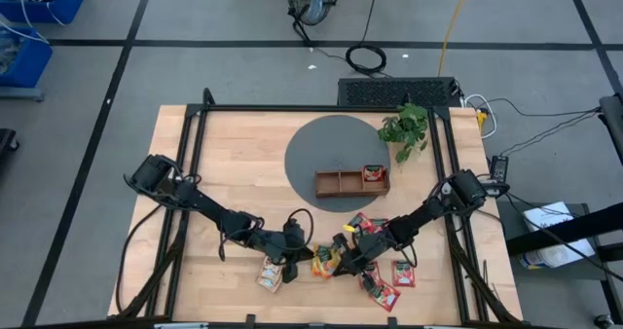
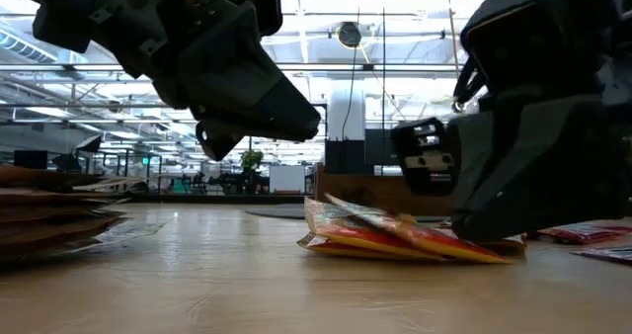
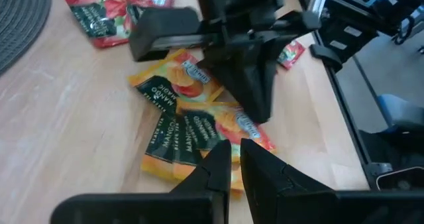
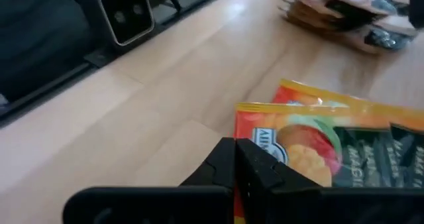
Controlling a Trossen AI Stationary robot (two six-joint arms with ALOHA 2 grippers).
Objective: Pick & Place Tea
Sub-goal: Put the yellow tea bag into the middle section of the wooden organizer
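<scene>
Several orange tea sachets [image 1: 326, 261] [image 3: 192, 128] lie overlapping on the wooden table near its front edge. My right gripper [image 1: 345, 259] [image 4: 237, 159] is down at the right end of this pile [image 2: 395, 237], shut on the top sachet. My left gripper [image 1: 295, 239] [image 3: 236, 159] hovers just left of the pile, above the table [image 2: 212, 141], shut with nothing between its fingers. Beige sachets [image 1: 270, 274] lie left of the pile. Red sachets [image 1: 365, 222] [image 1: 402, 273] lie to its right. My right gripper meets the top orange sachet at its edge near a corner [image 4: 246, 132], the fingers closed together there. It comes in slanting low from the table's right. The sachet lies tilted on the other orange sachets; the fingertips hide how much of the edge lies between them.
A brown three-compartment tray [image 1: 336, 185] stands on a grey round mat [image 1: 321, 144] at the table's far middle, with a red sachet [image 1: 373, 173] in its right compartment. A small green plant [image 1: 407, 127] stands behind it to the right. Bare wood lies between tray and sachets.
</scene>
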